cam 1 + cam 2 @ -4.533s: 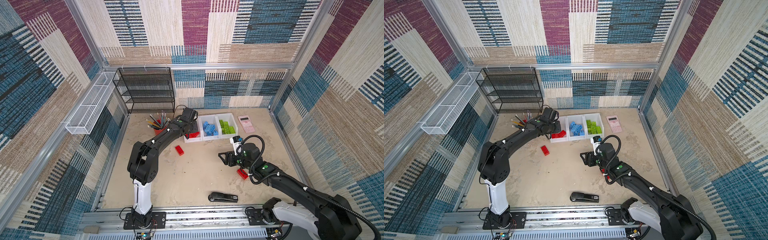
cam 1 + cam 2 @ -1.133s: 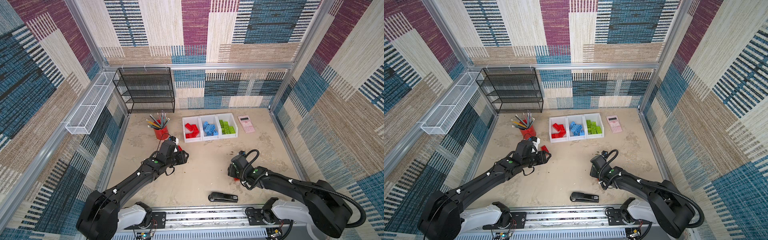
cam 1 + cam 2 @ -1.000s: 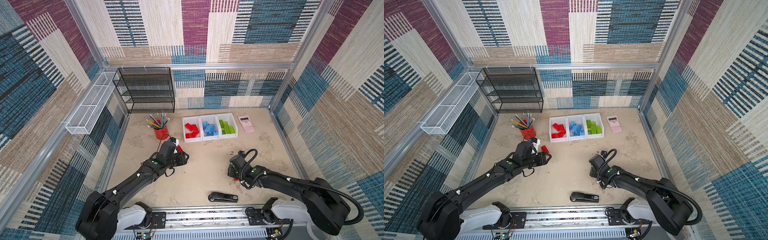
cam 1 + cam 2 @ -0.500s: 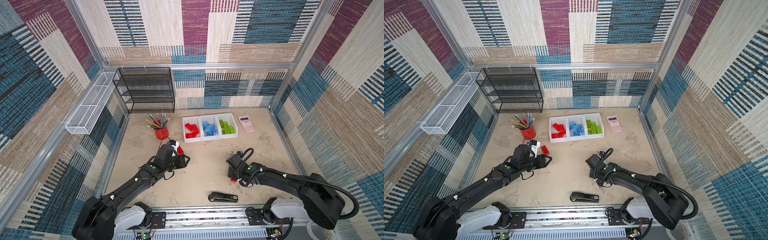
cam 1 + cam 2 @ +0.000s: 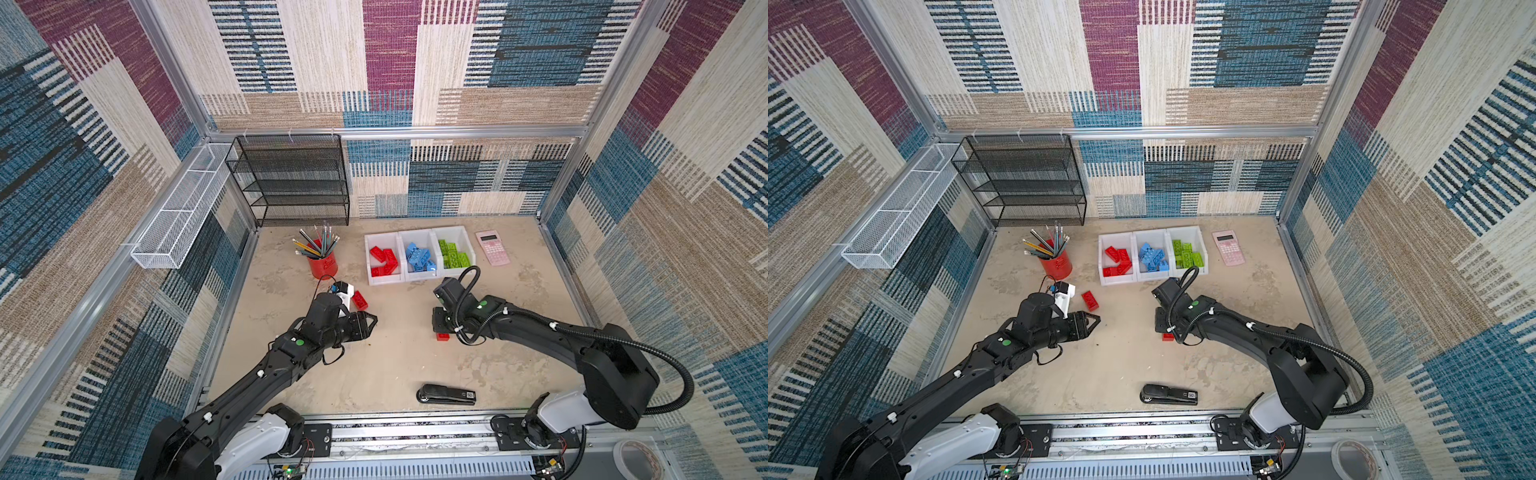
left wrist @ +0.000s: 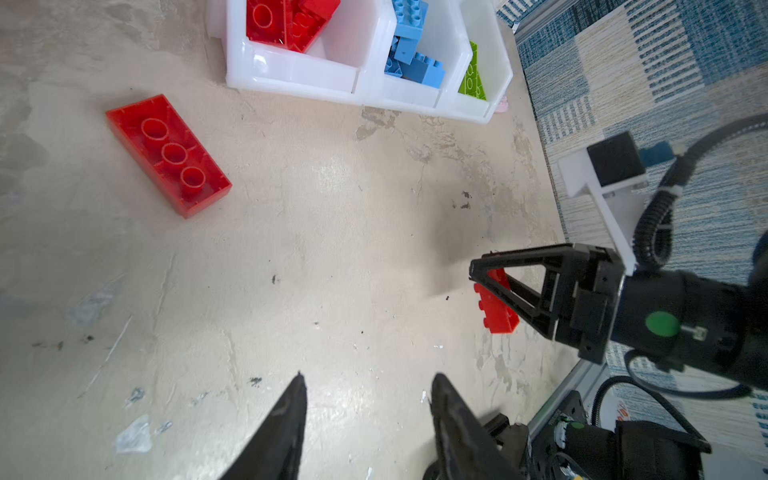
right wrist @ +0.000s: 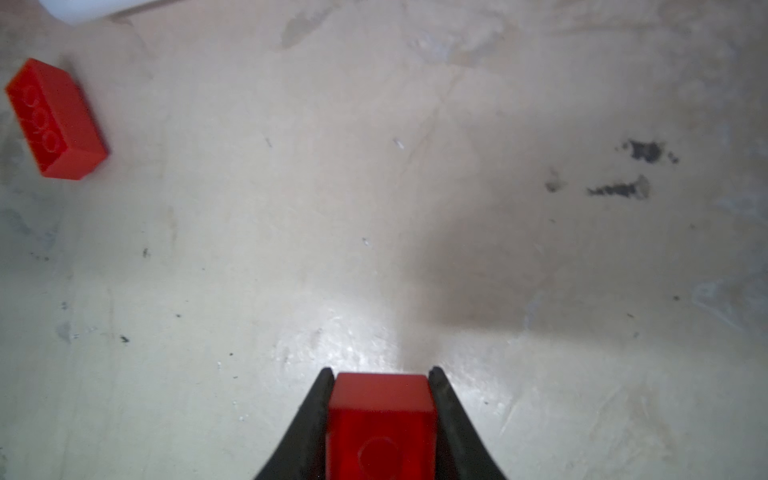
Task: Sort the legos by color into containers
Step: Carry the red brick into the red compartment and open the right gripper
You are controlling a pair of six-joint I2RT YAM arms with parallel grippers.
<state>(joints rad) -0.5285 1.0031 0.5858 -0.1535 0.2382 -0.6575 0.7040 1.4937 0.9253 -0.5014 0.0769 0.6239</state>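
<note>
Judging by the worktop point(image 5: 395, 374), the sort is nearly finished. The three joined white containers point(image 5: 417, 277) at the back already hold their colours: red bricks point(image 5: 384, 259) in the left bin point(image 5: 379, 238), blue bricks point(image 5: 419, 258) in the middle bin point(image 5: 420, 235) and lime green bricks point(image 5: 455, 255) in the right bin point(image 5: 457, 232). As far as both top views show, no colour is in the wrong bin. Only two legos are outside, both red. One is the held red brick point(image 7: 382, 419), pinched end-on between the jaws of the right hand point(image 7: 380, 371). It is low over the worktop, in front of the bins and well apart from them; whether it has cleared the surface I cannot tell. The other is the loose red brick point(image 5: 360, 300), lying with its hollow underside up, near the red pencil cup point(image 5: 323, 268) and just beside the left arm's wrist camera. The left hand point(image 6: 368, 378) is spread partway and empty, hanging above bare worktop near that brick but not over it. What is left, as I judge it, is to carry the held brick to the left bin and let go, then pick up the loose one and do likewise. The black stapler point(image 5: 446, 394) and pink calculator point(image 5: 492, 248) are no part of the job.
</note>
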